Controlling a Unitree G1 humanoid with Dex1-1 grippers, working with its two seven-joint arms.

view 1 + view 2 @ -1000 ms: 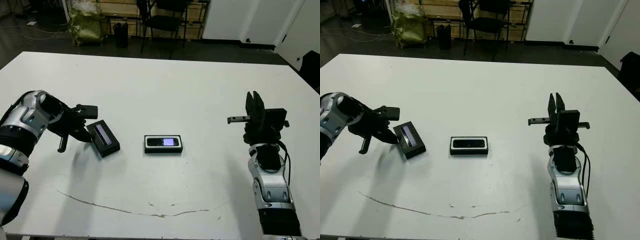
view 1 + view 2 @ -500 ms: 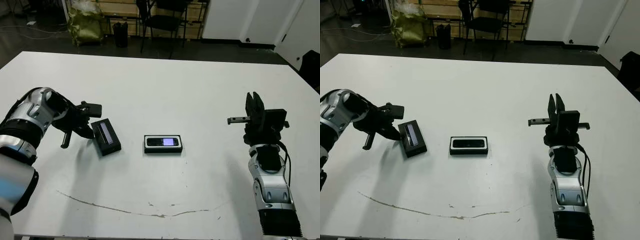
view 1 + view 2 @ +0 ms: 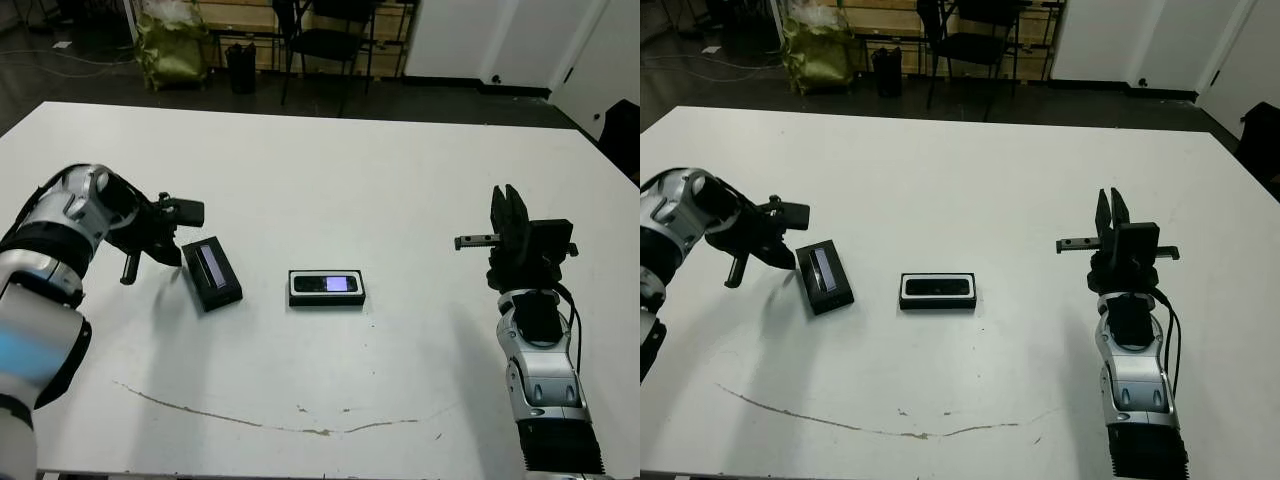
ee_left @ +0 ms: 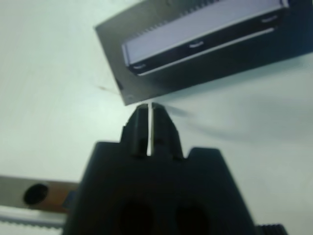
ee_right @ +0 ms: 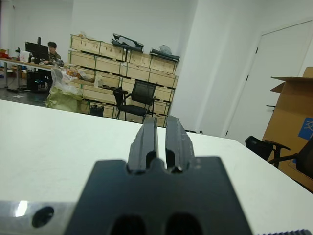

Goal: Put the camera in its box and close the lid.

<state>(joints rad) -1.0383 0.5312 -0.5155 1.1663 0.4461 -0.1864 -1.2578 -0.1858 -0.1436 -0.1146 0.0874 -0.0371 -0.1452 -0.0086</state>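
Left eye view: camera point(image 3: 325, 284) inside box point(image 3: 327, 299).

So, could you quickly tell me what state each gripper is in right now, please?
Left gripper: shut, holding nothing, its tips just short of the lid.
Right gripper: shut, holding nothing, raised above the table.

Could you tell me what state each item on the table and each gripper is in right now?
camera: lying inside the box.
box: open, flat at mid-table, no cover on it.
lid: off the box, flat on the table to its left, stripe up.
left gripper: shut, empty, tips at the lid's edge.
right gripper: shut, empty, raised away from the box.
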